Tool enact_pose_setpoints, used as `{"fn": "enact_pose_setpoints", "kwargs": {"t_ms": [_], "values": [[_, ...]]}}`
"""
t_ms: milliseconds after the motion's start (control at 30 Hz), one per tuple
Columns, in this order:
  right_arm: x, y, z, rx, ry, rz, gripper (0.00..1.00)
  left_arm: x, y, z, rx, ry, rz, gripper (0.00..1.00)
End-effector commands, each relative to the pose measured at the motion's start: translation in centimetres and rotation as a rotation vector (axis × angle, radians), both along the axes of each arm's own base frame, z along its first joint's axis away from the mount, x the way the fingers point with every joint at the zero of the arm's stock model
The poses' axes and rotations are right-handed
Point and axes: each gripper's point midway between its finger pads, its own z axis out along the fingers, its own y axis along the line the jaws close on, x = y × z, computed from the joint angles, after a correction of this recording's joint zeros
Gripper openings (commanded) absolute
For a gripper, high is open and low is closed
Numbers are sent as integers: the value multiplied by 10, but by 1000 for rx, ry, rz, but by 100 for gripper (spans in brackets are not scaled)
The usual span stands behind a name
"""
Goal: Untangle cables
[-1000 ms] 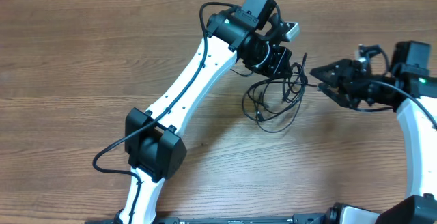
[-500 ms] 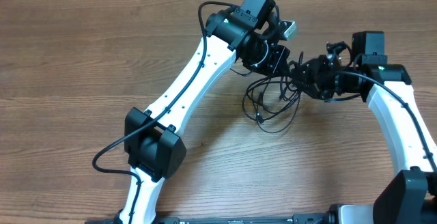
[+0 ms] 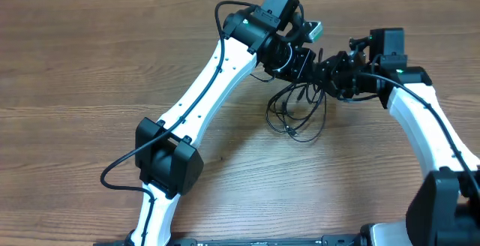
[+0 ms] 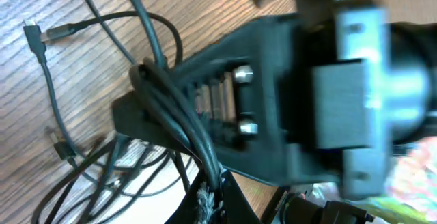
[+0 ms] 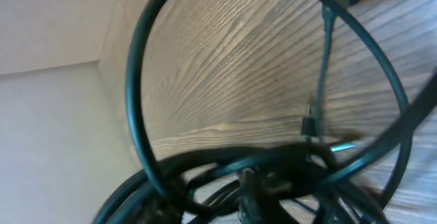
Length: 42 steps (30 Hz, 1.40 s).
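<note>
Two black two-finger grippers meet in the upper centre-right of the overhead view, well above a brown wood-grain table (image 3: 90, 66). The left gripper (image 3: 301, 64), on a white arm rising from the lower left, and the right gripper (image 3: 328, 77), coming in from the right edge, look touching or almost touching.

The thin black cables (image 3: 294, 115) hang as a tangle of loops from between the two grippers, and the lower loops lie on the table below them, centre-right of the frame.

In the left wrist view several strands pinch together at the bottom centre, where the left gripper's own fingers appear clamped on the bundle. The same strands run up and drape across the tip of the right gripper. A small plug end (image 4: 31, 27) lies on the wood at upper left.

The right wrist view is blurred, with loops pressed close to the lens. Whether the right gripper's jaws are apart or closed cannot be told.
</note>
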Motion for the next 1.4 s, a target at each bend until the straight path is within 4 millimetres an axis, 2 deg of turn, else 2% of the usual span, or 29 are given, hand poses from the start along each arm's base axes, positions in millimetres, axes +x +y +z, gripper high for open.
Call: {"fn": "enact_pose_setpoints", "kwargs": {"t_ms": [0, 67, 133, 267, 367, 533, 567, 633, 700, 833, 933, 1067, 1133, 1200, 1233, 1267, 1333, 1367], "values": [[2, 9, -13, 4, 20, 19, 16, -13, -12, 15, -66, 23, -44, 4], [3, 12, -8, 24, -8, 47, 4, -12, -12, 14, -65, 22, -42, 4], [3, 21, 8, 90, -71, 110, 4, -9, -9, 13, -52, 15, -31, 4], [-1, 13, 30, 126, -133, 133, 4, 1, 5, 2, 26, -7, 20, 4], [-7, -4, 54, 157, -184, 121, 4, 13, 29, -14, 159, -34, 91, 4], [-24, -43, 114, 284, -324, 103, 4, 25, 75, -35, 381, -65, 190, 4], [-27, -49, 121, 304, -344, 98, 4, 26, 82, -38, 408, -66, 200, 4], [-37, -77, 144, 368, -404, 70, 4, 26, 94, -41, 462, -70, 209, 4], [-40, -92, 150, 396, -422, 50, 4, 26, 95, -42, 469, -82, 187, 4], [-41, -116, 149, 388, -431, -16, 4, 26, 94, -42, 469, -96, 167, 4], [-39, -134, 138, 335, -407, -93, 4, 26, 95, -42, 469, -98, 162, 4], [-38, -156, 104, 182, -305, -215, 4, 26, 93, -41, 461, -103, 156, 4], [-41, -168, 81, 73, -225, -270, 4, 23, 86, -37, 421, -112, 108, 4], [-46, -171, 68, 7, -177, -283, 4, 20, 77, -29, 364, -125, 62, 4], [-47, -170, 67, -2, -180, -269, 6, 18, 72, -24, 331, -133, 42, 4], [-48, -166, 68, 0, -189, -248, 12, 17, 68, -19, 301, -141, 30, 4], [-48, -152, 75, 32, -238, -173, 31, 16, 56, 3, 206, -171, 13, 4], [-49, -145, 78, 51, -252, -145, 36, 14, 52, 13, 168, -185, 6, 4]]}}
